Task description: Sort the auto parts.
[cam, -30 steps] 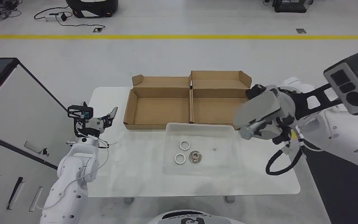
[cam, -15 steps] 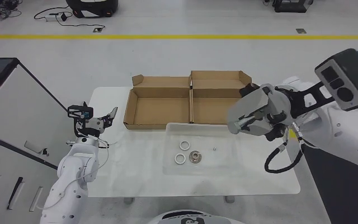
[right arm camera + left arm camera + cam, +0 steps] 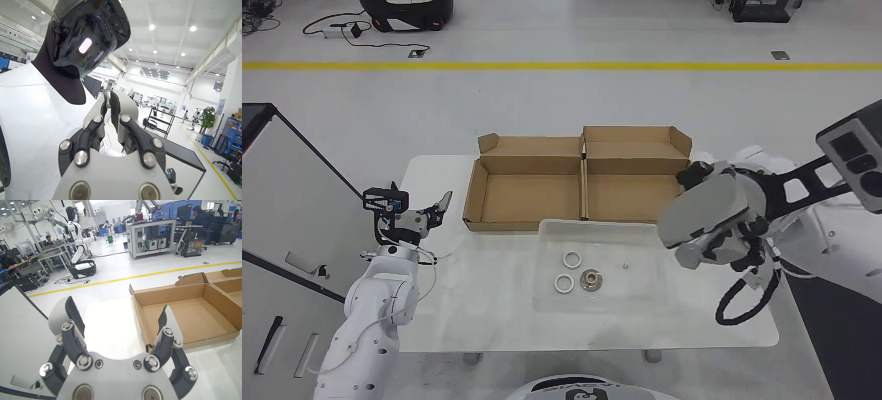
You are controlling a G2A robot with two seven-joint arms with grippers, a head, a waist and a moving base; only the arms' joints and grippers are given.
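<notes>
Right claw (image 3: 109,101): closed on a small threaded bolt (image 3: 107,98), pinched across the shank between ribbed pads and held off the surface beside the tray's right end.
Bolt handling: probably light, stiff steel. Round, so it may pivot in the pads, though the threads give some bite. Mid-shank looks the best hold.
Left claw (image 3: 121,317): spread open, holding nothing, well apart from the tray's left side.
Tray (image 3: 547,290): clear plastic, holding white rings (image 3: 570,259), a metal bearing (image 3: 591,279) and one tiny part (image 3: 626,266).
Cardboard boxes (image 3: 527,197): two, lids open, side by side just beyond the tray.
Surface (image 3: 472,300): white and flat. Small parts would likely slide on it.
Room: workshop floor with a yellow line (image 3: 542,66) well beyond the tray.
</notes>
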